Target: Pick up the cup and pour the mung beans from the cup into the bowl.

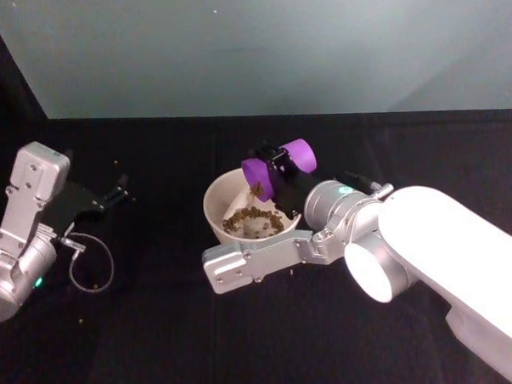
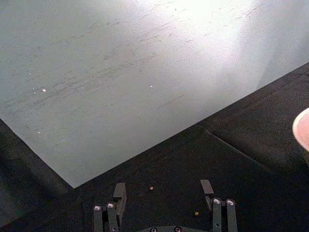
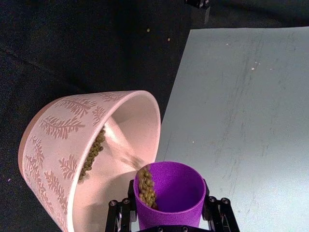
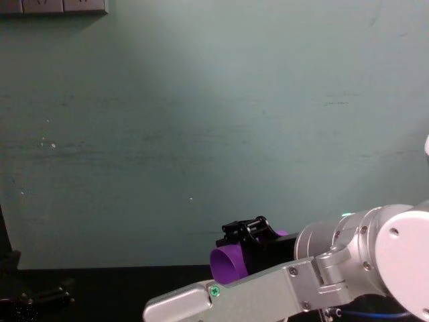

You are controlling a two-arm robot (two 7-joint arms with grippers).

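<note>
Pouring is partly done: the right gripper (image 1: pixel 276 166), clamped around the tilted purple cup (image 1: pixel 300 154), holds it over the white bowl (image 1: pixel 212 202) at the head view's centre. Mung beans (image 1: pixel 250 218) lie in the bowl and some remain in the cup. The left gripper (image 1: pixel 120 191) rests at mid-left, fingers apart and empty.

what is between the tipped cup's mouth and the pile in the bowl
A thin stream of mung beans, running from the purple cup down into the white bowl. The head view shows it best.
</note>
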